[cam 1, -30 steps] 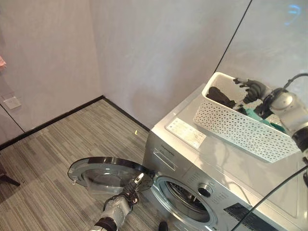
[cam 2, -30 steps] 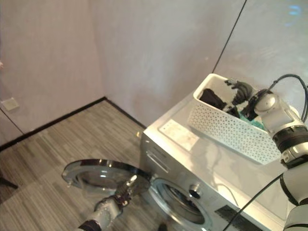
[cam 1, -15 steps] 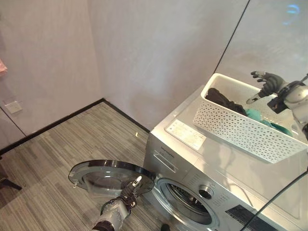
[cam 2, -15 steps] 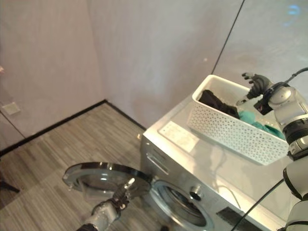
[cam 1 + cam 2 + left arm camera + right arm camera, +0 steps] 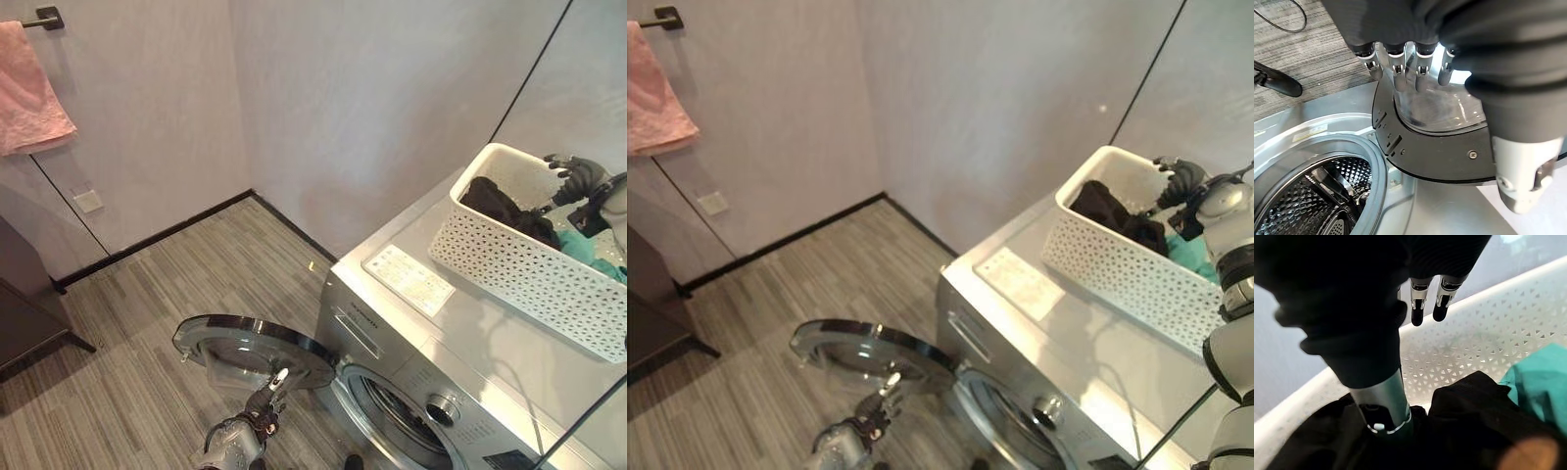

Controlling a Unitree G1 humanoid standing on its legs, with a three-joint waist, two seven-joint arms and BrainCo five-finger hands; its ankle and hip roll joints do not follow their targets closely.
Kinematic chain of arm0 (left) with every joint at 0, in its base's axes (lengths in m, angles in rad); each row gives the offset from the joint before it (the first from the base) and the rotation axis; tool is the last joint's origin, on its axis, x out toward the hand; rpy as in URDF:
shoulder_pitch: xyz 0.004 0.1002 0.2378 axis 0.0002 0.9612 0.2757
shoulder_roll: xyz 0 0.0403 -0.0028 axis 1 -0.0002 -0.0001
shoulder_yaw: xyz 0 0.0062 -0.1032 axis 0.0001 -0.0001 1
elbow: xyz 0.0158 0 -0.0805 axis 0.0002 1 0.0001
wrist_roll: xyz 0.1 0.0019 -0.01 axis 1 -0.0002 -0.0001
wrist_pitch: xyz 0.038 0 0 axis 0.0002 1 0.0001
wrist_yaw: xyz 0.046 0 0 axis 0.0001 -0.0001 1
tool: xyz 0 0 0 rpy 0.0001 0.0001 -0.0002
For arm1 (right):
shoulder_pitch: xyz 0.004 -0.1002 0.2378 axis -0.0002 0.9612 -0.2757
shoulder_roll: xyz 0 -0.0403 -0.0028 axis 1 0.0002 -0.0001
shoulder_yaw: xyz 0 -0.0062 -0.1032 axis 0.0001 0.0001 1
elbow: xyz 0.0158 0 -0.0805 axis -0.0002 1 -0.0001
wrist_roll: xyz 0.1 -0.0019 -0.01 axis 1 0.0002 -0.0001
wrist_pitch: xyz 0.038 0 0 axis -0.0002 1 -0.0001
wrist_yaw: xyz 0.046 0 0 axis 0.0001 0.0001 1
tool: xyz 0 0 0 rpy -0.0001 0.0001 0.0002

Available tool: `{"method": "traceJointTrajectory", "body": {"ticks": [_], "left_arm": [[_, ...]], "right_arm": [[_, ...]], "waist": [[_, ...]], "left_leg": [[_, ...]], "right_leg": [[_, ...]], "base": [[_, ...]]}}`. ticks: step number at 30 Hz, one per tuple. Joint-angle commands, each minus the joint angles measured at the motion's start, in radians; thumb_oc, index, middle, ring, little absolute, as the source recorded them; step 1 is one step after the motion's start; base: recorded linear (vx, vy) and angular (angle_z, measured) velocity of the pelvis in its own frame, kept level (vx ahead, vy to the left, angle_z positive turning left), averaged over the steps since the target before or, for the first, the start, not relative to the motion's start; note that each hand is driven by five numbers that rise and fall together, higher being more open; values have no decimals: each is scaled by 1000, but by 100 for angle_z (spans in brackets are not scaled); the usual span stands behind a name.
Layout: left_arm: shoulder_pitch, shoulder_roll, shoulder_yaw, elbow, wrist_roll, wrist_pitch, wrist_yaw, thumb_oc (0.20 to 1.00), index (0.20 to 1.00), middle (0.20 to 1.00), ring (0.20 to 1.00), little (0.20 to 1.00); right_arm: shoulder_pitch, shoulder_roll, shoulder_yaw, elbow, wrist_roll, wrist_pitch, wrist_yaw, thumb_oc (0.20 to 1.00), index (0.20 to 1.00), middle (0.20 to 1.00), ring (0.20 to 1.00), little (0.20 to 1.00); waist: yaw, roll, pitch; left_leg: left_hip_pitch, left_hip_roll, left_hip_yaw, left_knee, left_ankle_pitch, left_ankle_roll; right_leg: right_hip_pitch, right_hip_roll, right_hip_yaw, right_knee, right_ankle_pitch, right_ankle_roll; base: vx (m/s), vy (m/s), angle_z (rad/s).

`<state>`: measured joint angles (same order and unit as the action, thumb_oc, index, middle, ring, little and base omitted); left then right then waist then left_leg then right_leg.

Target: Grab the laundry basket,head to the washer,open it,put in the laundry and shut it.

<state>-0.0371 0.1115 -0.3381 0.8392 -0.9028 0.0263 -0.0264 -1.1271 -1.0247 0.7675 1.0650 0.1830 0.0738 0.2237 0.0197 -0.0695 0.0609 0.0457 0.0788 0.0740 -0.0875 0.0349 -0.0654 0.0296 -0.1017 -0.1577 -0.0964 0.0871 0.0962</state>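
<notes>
The laundry basket [image 5: 534,264], a white perforated one, stands on top of the silver front-loading washer [image 5: 441,338], so the carrying and the walk to the machine look finished. The round glass door [image 5: 250,348] is swung wide open, baring the drum [image 5: 1312,196], so the opening step is done too. The laundry is not yet in: a black garment [image 5: 502,208] and a teal garment [image 5: 588,250] lie inside the basket. The right hand [image 5: 1181,179] hovers over the basket's far end, just above the black garment, fingers [image 5: 1422,308] relaxed and apart, clasping nothing. The left hand [image 5: 265,399] is low by the open door, fingers [image 5: 1400,73] straight against the glass. What remains, by my reading, is lifting both garments out, feeding them into the drum and shutting the door.
</notes>
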Motion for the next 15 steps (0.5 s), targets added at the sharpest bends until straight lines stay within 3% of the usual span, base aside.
{"method": "traceJointTrajectory", "body": {"ticks": [1,9,15], "left_arm": [[-76,-4,-58,-4,-7,-17,-32,1000,1000,1000,1000,1000],[-75,-19,-83,-3,-8,-3,-46,1000,1000,1000,1000,1000],[-75,-18,-92,-8,-10,-4,-59,1000,1000,1000,1000,1000]], "right_arm": [[-151,-25,59,24,-13,-6,-7,1000,1000,1000,1000,1000],[-45,-25,129,-108,-51,-4,72,1000,1000,1000,1000,1000],[12,-5,165,-170,-32,0,134,1000,1000,1000,1000,1000]], "waist": [[15,-72,34],[16,-109,36],[25,-114,44]], "left_leg": [[21,-3,-29,86,-126,4],[43,14,-30,85,-135,3],[56,22,-16,61,-129,-1]], "right_leg": [[17,-3,18,14,-77,6],[27,18,24,17,-85,-2],[17,27,35,13,-83,1]], "base": [[37,0,10],[26,-3,3],[-4,-5,-2]]}}
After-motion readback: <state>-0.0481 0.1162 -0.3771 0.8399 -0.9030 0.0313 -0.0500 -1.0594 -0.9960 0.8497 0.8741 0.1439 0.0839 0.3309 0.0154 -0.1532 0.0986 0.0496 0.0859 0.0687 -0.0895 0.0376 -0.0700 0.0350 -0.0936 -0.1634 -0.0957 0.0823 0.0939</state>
